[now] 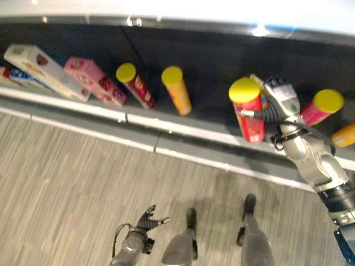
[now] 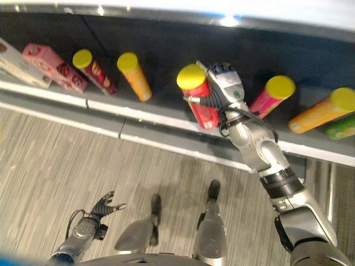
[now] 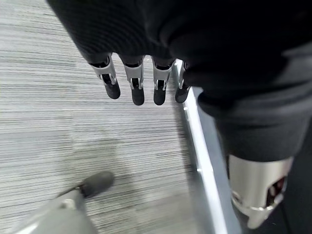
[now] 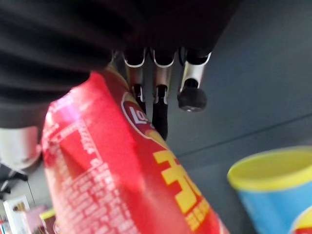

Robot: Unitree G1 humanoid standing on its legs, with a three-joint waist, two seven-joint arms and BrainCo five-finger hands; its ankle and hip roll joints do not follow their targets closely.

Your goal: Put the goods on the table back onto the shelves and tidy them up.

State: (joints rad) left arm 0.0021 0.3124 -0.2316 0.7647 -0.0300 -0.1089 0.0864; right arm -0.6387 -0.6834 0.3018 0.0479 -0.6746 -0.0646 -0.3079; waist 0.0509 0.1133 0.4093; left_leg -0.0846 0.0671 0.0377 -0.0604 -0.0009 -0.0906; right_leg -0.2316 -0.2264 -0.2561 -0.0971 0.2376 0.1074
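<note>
Left wrist view first: the left hand hangs low over the floor, fingers straight and slightly apart, holding nothing. Further out, the right hand is up at the shelf, fingers clamped round the red canister with the yellow lid, its base near the shelf's front edge. Placing looks like the step in hand; next it needs setting upright, then letting go. Right wrist view adds a blue canister just beside it. Beyond, along the shelf, the orange canister and pink box stand upright.
</note>
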